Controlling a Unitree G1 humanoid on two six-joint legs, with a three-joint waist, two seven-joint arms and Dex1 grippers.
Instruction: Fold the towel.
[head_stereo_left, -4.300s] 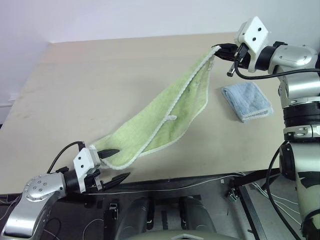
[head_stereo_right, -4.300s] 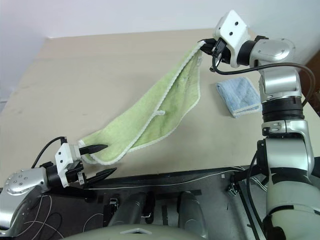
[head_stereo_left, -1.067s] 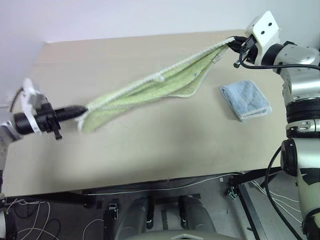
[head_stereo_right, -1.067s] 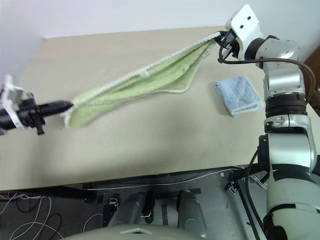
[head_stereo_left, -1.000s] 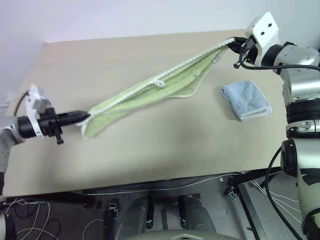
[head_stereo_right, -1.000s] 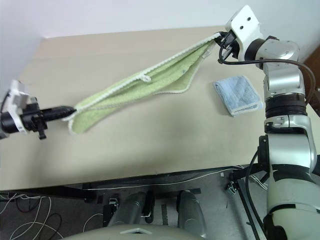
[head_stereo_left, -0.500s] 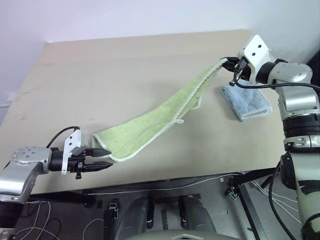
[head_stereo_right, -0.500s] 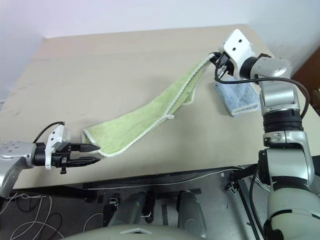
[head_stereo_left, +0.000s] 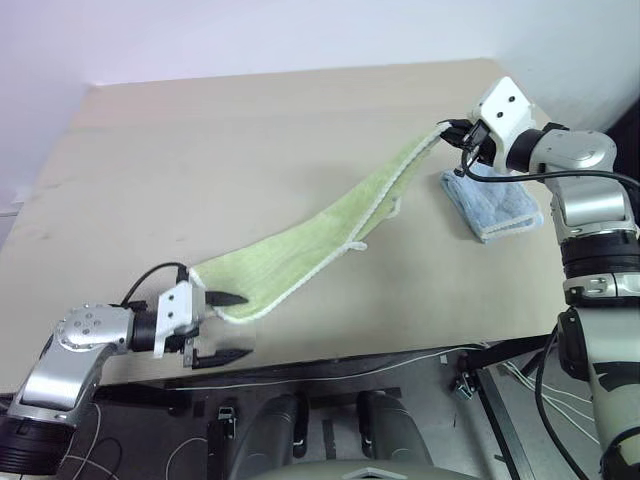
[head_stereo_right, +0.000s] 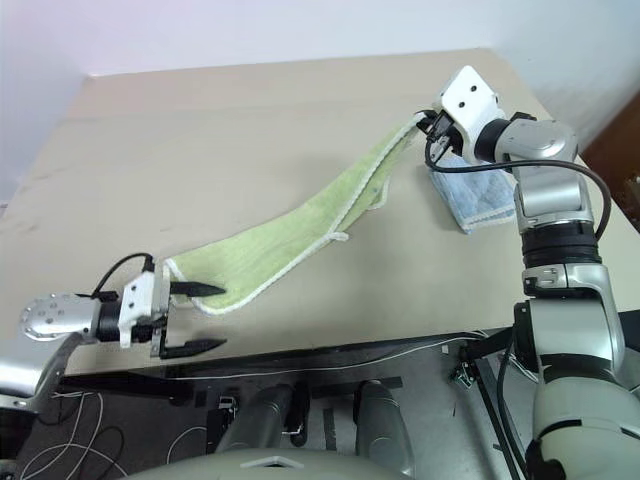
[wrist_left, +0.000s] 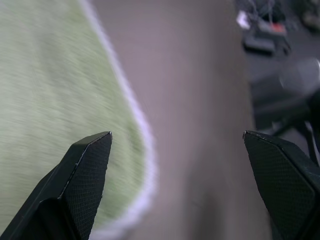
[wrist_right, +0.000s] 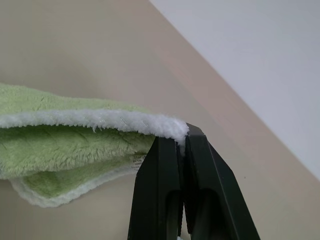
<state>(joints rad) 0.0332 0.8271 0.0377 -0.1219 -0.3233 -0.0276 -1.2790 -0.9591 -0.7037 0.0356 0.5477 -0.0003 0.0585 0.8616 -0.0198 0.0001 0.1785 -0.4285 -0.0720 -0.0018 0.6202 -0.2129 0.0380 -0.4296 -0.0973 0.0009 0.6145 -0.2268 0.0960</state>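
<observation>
my left end effector (head_stereo_left: 228, 327) gapes empty at the table's (head_stereo_left: 250, 160) near edge; right end effector (head_stereo_left: 452, 128) pinches the towel (head_stereo_left: 330, 225); i regrip the near corner squarely.

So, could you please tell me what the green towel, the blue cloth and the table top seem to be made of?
The towel: soft terry, probably cotton; fuzzy loops and white stitched edging show close up in the right wrist view.
The blue cloth: looks like similar pile fabric, folded, with a pale edge.
The table: smooth matte beige board, perhaps laminate or painted wood; the material can't be told for sure.
</observation>
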